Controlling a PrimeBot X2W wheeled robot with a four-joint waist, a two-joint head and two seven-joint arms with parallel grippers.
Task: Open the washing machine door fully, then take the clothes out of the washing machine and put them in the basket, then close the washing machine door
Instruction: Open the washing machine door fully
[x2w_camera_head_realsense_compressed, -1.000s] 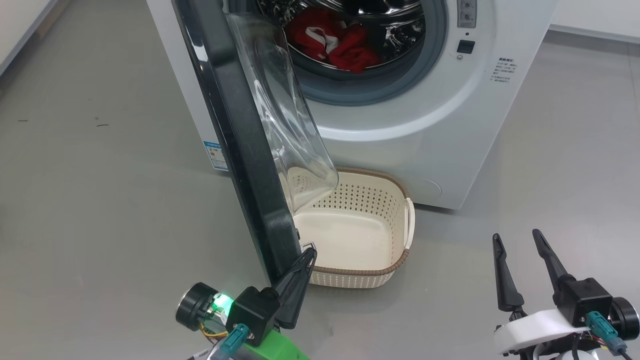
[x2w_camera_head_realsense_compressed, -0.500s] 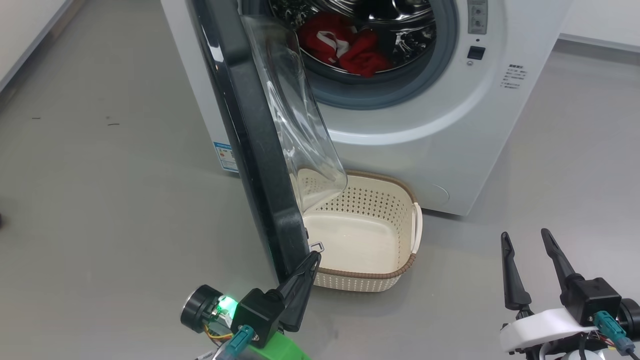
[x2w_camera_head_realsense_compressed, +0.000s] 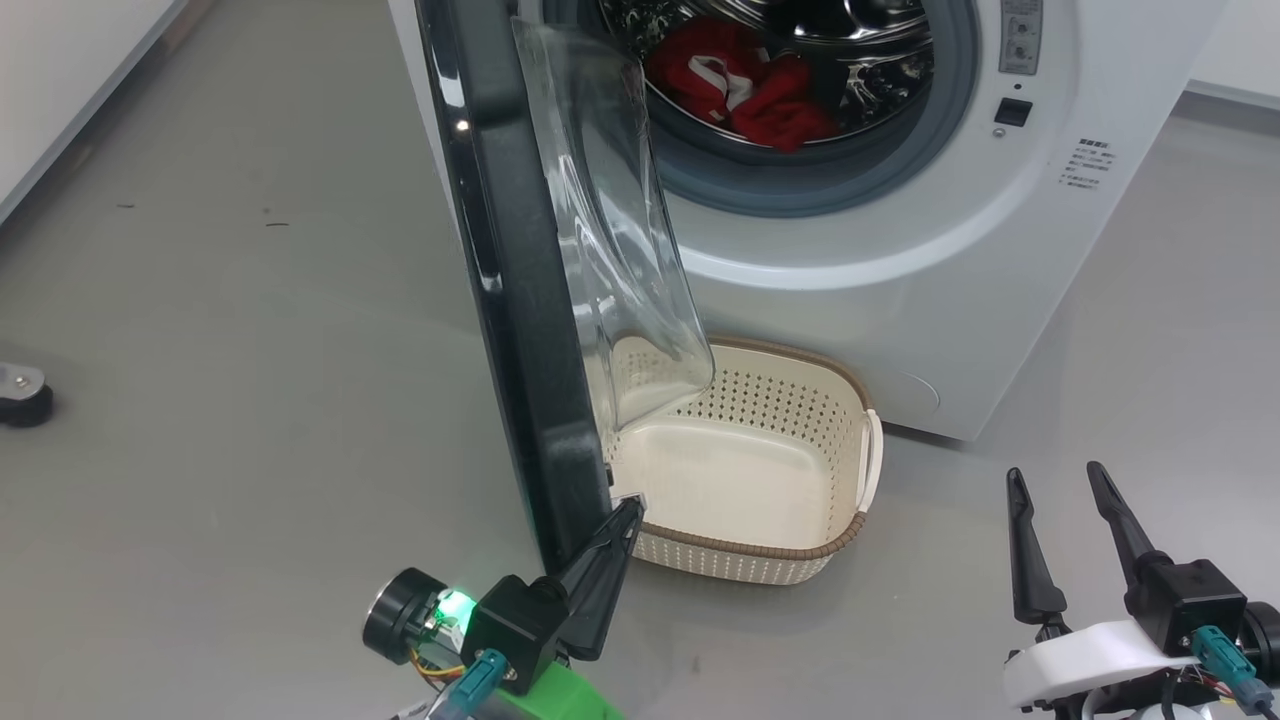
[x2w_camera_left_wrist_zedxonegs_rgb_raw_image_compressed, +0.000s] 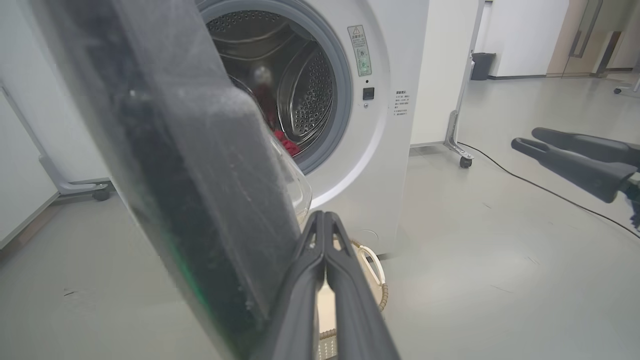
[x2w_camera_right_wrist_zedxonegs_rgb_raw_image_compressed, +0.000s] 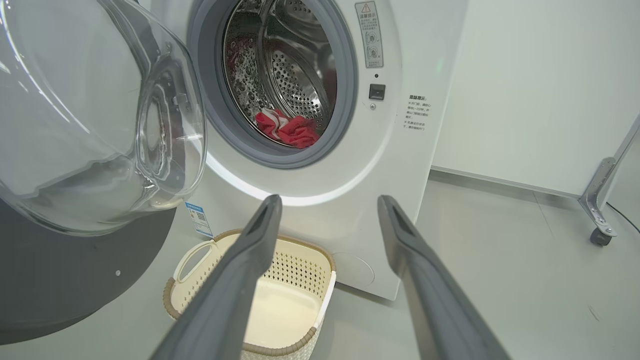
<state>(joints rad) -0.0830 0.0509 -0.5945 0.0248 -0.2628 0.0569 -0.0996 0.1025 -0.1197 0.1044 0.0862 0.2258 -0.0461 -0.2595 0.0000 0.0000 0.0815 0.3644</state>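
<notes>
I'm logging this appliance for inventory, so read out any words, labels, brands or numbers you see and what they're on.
No text reads clearly; nothing can be quoted.
Grey sticker with a warning triangle, on the washing machine front: too small.
Printed block lower on that panel: too small.
Blue label at its lower corner: blurred.

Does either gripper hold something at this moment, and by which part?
Nothing is held. The left gripper, fingers shut together, sits at the edge of the glossy black round door; the right gripper is open, empty.
</notes>
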